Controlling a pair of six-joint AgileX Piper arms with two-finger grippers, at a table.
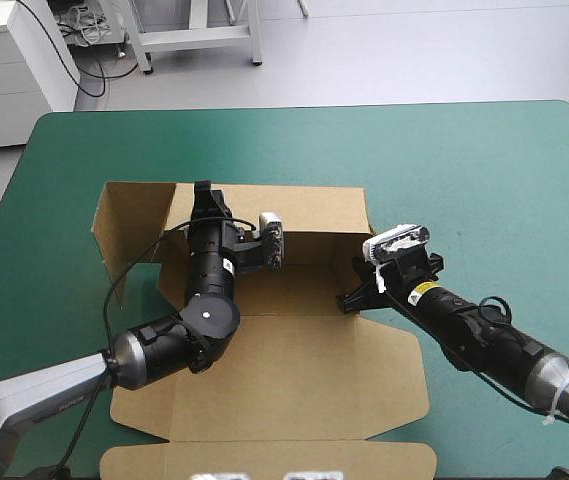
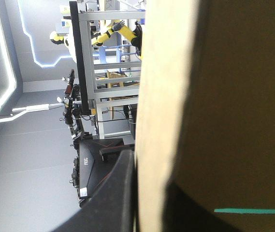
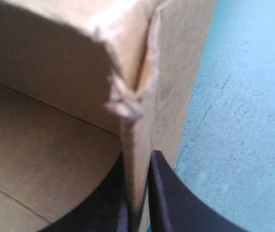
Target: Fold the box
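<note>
The brown box [image 1: 294, 370] lies in the middle of the table, its back wall [image 1: 314, 215] raised and a side flap [image 1: 129, 225] standing out at the left. My left gripper [image 1: 204, 192] is at the top of the back wall near its left end. In the left wrist view it [image 2: 149, 208] is shut on the board's pale edge [image 2: 161, 96]. My right gripper [image 1: 349, 295] is at the box's right wall. In the right wrist view it [image 3: 138, 212] is shut on that upright wall [image 3: 137, 159], below a frayed corner [image 3: 125, 106].
The box's flat lid panel [image 1: 264, 455] reaches the table's front edge. Teal-green cover [image 1: 484, 170] stretches to the right of the box and beyond it to the far edge. The left arm [image 1: 164, 345] lies over the box's left part.
</note>
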